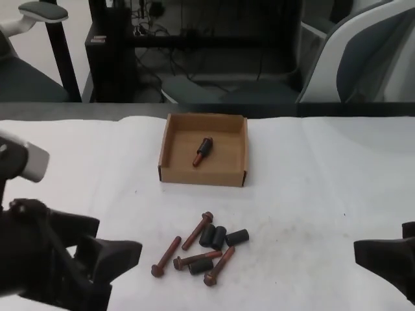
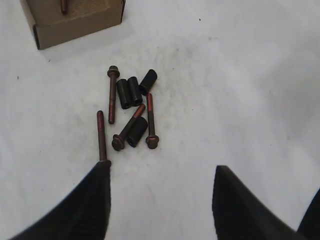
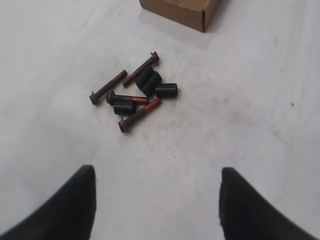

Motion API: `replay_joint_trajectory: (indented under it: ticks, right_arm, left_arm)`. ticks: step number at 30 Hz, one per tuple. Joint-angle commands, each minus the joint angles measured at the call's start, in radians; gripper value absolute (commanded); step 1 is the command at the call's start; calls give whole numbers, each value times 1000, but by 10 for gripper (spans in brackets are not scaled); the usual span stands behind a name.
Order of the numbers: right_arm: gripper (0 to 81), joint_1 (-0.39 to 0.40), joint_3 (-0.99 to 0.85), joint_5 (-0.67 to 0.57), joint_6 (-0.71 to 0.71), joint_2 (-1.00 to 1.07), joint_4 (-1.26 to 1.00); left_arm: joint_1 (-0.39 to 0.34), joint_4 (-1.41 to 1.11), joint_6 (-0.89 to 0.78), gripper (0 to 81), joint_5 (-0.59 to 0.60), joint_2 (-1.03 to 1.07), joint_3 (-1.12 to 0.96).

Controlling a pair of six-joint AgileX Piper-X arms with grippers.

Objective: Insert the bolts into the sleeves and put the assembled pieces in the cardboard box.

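From the high view, a white, slightly wrinkled cloth covers the bench. On its far middle part sits an open brown cardboard box. Inside it lies one assembled piece, a reddish bolt pushed into a black sleeve. Nearer to me, four loose reddish-brown metal bolts and four short black sleeves lie mixed together in one small heap on the cloth. My left arm is low at one near corner and my right arm is at the other. Both are well apart from the heap.

From the left wrist view, my left gripper has its two dark fingers spread wide, with nothing between them but cloth. One finger has a ribbed inner face. The bolts have threaded shanks and flanged heads. The sleeves are smooth hollow tubes, two of them side by side and touching. A corner of the cardboard box is beyond the heap.

From the right wrist view, my right gripper is also spread wide and holds nothing. The heap of bolts and sleeves lies ahead of it, and the cardboard box is further behind the heap.
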Motion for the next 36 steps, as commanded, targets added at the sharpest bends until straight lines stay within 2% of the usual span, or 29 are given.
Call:
replay_joint_trajectory:
  ticks: [1,11,16,22,23,25,27,31,36]
  right_arm:
    - [700,-3,0,1,5,-5,-31]
    - [700,-3,0,-15,24,8,-60]
    - [700,-3,-4,-153,-103,109,-60]
    - [700,-3,-63,-229,-418,353,-60]
    - [680,-3,-84,-240,-500,403,-60]
    - [582,-3,-133,-238,-651,510,-60]
    - [552,-3,-189,-219,-757,595,-58]
    - [575,-3,-296,-147,-892,767,-58]
    - [575,-3,-399,-141,-1066,953,-58]
  left_arm:
    - [-4,-42,-8,599,-8,-12,5]
    - [-4,-85,-8,599,-12,-12,5]
    - [-4,-85,-8,599,-12,-12,5]
    - [-4,-85,-8,599,-12,-12,5]
    - [-4,-85,-4,599,-12,-12,5]
    - [-4,-85,4,599,-12,-12,5]
    - [-4,-85,17,599,-12,-12,5]
    - [-4,-99,54,599,-12,-12,5]
    - [-4,-154,106,599,-12,-12,5]
